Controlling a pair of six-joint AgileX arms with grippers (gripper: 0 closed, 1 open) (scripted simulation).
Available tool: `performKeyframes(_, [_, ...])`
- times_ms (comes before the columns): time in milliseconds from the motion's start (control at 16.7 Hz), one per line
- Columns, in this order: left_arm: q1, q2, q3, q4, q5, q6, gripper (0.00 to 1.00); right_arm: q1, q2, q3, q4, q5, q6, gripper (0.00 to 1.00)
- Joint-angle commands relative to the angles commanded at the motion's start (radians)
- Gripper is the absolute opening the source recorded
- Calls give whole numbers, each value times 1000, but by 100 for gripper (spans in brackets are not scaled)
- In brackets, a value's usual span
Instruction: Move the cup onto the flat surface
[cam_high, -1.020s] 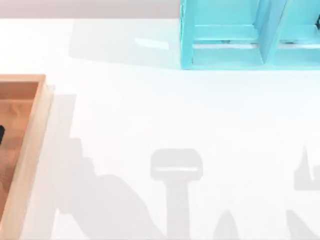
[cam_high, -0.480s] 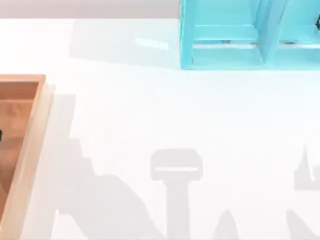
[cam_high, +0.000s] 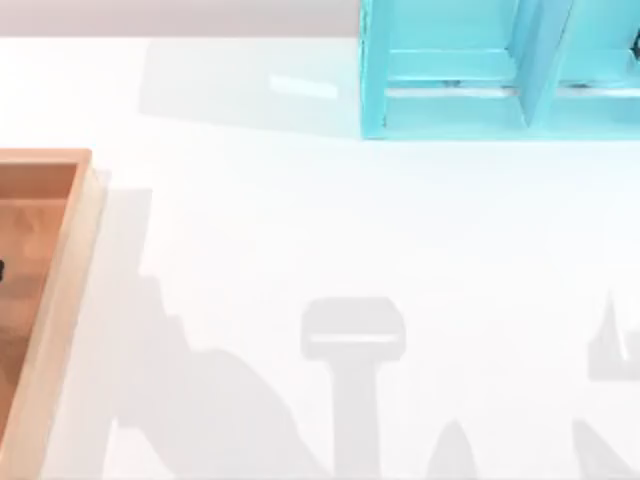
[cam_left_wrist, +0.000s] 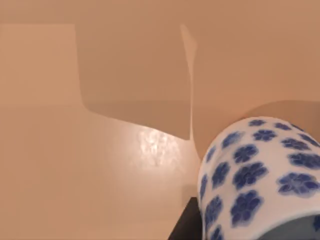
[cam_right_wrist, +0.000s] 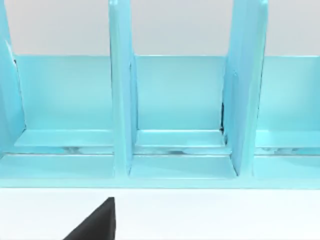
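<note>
The left claw has crept leftward; the cup sits against it.

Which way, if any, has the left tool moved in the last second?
Yes. The left tool slid left, away from the wooden tray's right rim, toward the top view's edge.

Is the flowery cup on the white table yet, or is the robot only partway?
Only partway. The cup sits close before the left wrist camera, with the orange-brown tray floor behind it, so it looks still over the tray. A black finger shows beside it, but a grip cannot be confirmed. The white tabletop has no cup on it. Left: carry it across and set it down.
</note>
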Motion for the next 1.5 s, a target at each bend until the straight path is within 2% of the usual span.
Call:
performKeyframes(600, [-22,-27,35,-35,-4,-29,0,0,0,0,0,0,0,100])
performKeyframes(780, [-86,-80,112,-126,-10,-109,0,0,0,0,0,0,0,100])
performKeyframes(1200, [-312,-136,241,-369,-1,-312,0,0,0,0,0,0,0,100])
performKeyframes(1500, [-328,-133,250,-387,-1,-330,0,0,0,0,0,0,0,100])
